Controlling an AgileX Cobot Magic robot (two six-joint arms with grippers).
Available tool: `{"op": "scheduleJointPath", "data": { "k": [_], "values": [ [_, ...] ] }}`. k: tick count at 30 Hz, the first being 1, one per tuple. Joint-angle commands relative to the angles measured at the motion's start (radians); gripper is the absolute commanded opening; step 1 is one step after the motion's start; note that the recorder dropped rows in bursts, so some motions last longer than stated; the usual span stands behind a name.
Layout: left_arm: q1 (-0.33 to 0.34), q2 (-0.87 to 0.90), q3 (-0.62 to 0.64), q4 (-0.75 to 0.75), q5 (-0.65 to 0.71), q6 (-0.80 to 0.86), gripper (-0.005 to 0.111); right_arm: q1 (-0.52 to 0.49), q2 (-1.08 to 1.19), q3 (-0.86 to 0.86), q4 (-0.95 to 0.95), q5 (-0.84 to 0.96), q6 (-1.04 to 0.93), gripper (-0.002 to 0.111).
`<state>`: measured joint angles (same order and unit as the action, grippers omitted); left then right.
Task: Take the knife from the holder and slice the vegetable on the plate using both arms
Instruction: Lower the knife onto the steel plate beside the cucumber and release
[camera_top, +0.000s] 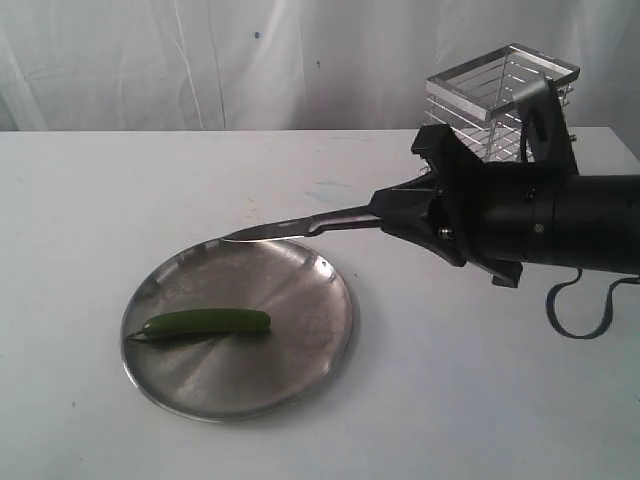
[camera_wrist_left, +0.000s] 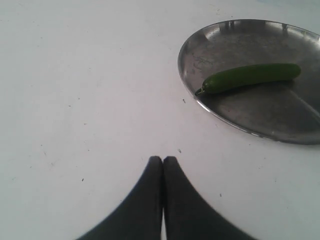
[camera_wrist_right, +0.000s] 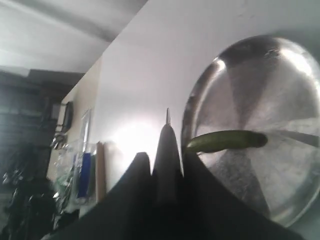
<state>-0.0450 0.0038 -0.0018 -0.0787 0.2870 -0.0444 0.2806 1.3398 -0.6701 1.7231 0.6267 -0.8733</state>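
Observation:
The grey steel plate (camera_top: 295, 290) lies on the white table with the green vegetable (camera_top: 207, 322) across its near-left part. My right gripper (camera_top: 388, 215) is shut on the knife (camera_top: 290, 228) by its handle. The blade points left, and its tip hangs over the plate's far rim, apart from the vegetable. The right wrist view shows the knife (camera_wrist_right: 167, 135) between the fingers, beside the vegetable (camera_wrist_right: 227, 140) and plate (camera_wrist_right: 260, 85). My left gripper (camera_wrist_left: 163, 160) is shut and empty above bare table, short of the plate (camera_wrist_left: 260, 117) and vegetable (camera_wrist_left: 250, 76). The wire holder (camera_top: 500, 90) stands behind the right arm.
A black cable loop (camera_top: 580, 312) hangs under the right arm near the table's right side. A white curtain (camera_top: 200, 60) closes off the back. Past the table edge, the right wrist view shows dim room clutter (camera_wrist_right: 75, 165).

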Motion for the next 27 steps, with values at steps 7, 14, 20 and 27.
{"op": "scheduleJointPath", "data": {
  "k": [7,14,20,27],
  "values": [
    [0.002,-0.004,0.002,-0.002,-0.003,-0.002,0.0,0.018,0.205,-0.008,0.021,-0.039,0.202,0.0],
    [0.002,-0.004,0.002,-0.002,-0.003,-0.002,0.0,0.018,0.267,-0.035,0.021,-0.046,0.11,0.0],
    [0.002,-0.004,0.002,-0.002,-0.003,-0.002,0.0,0.018,0.361,-0.098,0.021,0.012,0.017,0.0],
    [0.002,-0.004,0.002,-0.002,-0.003,-0.002,0.0,0.018,0.425,-0.118,0.021,0.021,-0.017,0.0]
  ]
}}
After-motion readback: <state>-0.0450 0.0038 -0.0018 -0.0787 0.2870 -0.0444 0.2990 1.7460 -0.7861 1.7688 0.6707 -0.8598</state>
